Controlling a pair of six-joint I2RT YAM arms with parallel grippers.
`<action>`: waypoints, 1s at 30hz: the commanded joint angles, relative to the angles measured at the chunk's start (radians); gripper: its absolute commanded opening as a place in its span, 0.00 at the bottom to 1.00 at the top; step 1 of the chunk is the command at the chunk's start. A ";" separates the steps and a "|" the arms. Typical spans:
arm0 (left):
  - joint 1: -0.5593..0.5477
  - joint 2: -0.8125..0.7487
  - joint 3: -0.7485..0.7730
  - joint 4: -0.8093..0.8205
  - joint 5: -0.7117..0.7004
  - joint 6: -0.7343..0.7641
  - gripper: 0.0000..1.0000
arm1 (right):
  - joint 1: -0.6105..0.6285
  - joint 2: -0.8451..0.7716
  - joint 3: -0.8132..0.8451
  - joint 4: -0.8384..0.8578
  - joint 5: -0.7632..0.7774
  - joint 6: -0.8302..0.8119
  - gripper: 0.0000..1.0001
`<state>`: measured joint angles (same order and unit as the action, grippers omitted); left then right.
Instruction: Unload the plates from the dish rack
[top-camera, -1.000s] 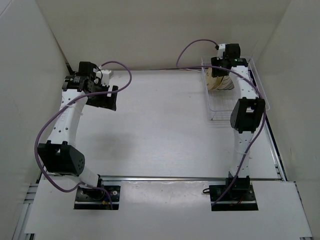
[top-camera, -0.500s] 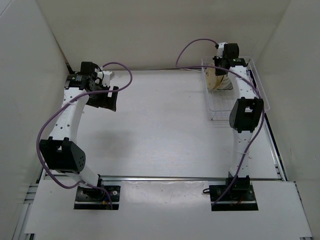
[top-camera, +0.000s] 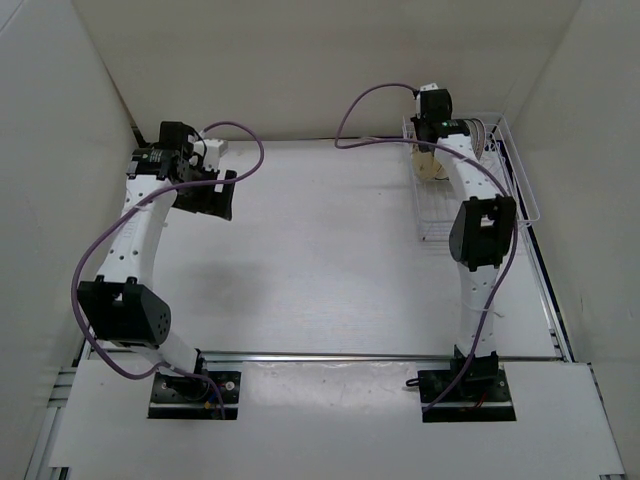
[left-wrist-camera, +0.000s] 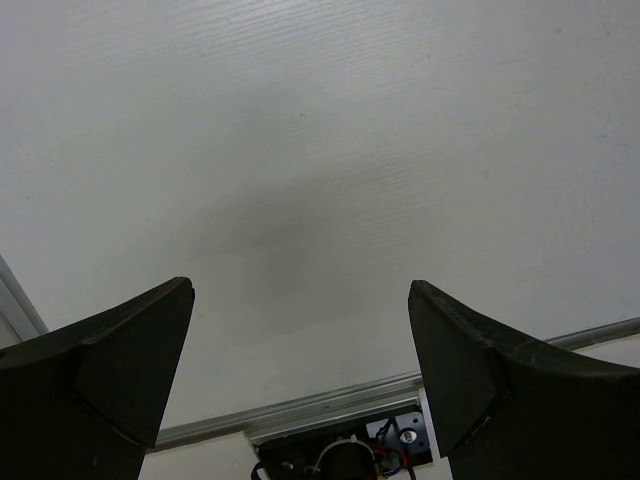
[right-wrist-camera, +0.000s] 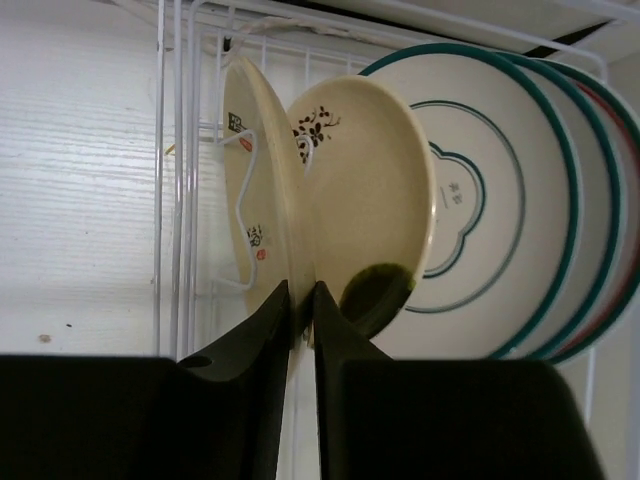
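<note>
- Left gripper (left-wrist-camera: 300, 290): hangs over bare table near the left wall, fingers spread wide, nothing between them.
- Right gripper (right-wrist-camera: 302, 288): reaches into the far left corner of the dish rack (top-camera: 438, 218). Its fingers are drawn to a narrow slit and appear to pinch the lower rim of the front tan plate (right-wrist-camera: 270, 180), which is seen nearly edge-on.
- Spotted tan plate (right-wrist-camera: 370, 180): leans against the back of the pinched one, touching it at the rim just beside the fingertips.
- Ringed white plates (right-wrist-camera: 500, 200): stand upright behind, further right in the rack.
- Risk 1: the grip is on a thin glazed rim only, so the plate may swing or slip out when lifted.
- Risk 2: a white wire crosses the plate's face, so a crooked pull could snag it and drag the rack.
- Risk 3: the leaning spotted plate may topple once its support leaves.
- Surface: the table (top-camera: 320, 250) is pale, faintly grained and matt, with a metal rail (top-camera: 330, 356) near the arm bases.
- Room: plain off-white walls (top-camera: 300, 60) enclose three sides.
</note>
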<state>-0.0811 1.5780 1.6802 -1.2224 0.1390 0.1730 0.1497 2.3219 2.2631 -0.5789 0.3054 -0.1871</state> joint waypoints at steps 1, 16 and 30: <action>-0.003 -0.064 0.039 0.011 0.013 0.008 0.99 | 0.040 -0.128 -0.017 0.097 0.156 -0.017 0.00; -0.003 -0.187 0.001 0.020 0.042 -0.010 0.99 | 0.100 -0.321 -0.137 0.203 0.365 -0.098 0.00; -0.003 -0.285 0.119 0.067 0.158 -0.054 0.99 | 0.120 -0.662 -0.355 -0.174 -0.653 0.158 0.00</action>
<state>-0.0807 1.3197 1.7458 -1.1793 0.1703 0.1081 0.2642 1.7004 1.9564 -0.6792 0.0193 -0.1101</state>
